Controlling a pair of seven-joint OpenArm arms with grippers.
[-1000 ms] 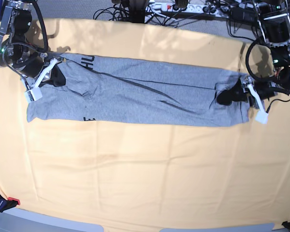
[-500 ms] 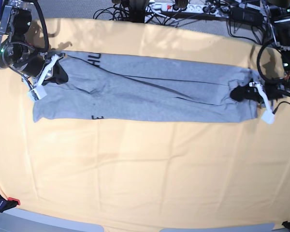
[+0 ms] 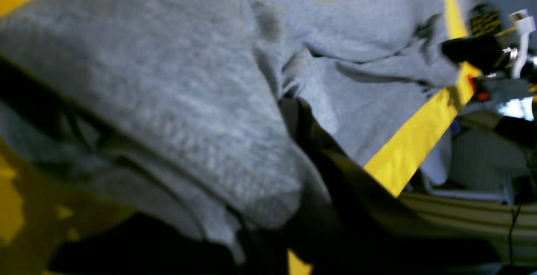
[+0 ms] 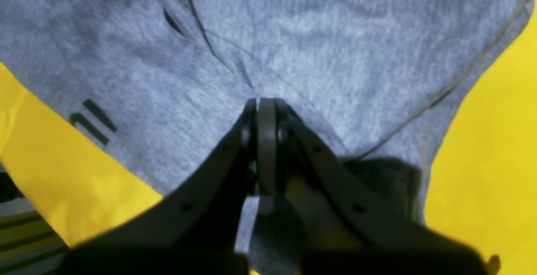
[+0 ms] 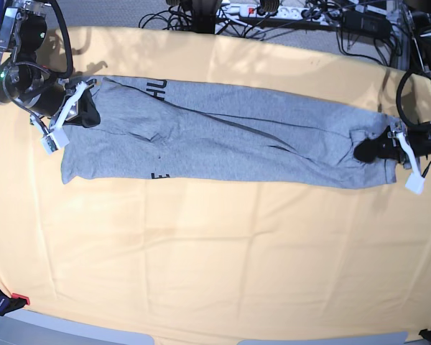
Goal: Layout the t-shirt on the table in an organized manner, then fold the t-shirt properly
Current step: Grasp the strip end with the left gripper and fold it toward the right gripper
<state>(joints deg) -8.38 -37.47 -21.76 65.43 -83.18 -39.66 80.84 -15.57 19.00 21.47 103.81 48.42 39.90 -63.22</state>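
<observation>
T-shirt (image 5: 230,144) folded lengthwise into a band on my bench (image 5: 215,273), one end clamped by left tool (image 5: 379,149), right tool (image 5: 86,109) shut and empty over the other; crosswise folds remain.

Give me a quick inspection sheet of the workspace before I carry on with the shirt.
Surface: table covered in creased yellow-orange cloth.
Job's things: grey t-shirt stretched into a long band across the far half, black lettering partly showing.
Clutter: nothing seen on the cloth.
Grippers: right gripper shut and empty over the t-shirt's one end; left gripper pinching the other end.
Cables: tangle of cables and a power strip behind the far edge.
Surroundings: clamps at the near corners.
</observation>
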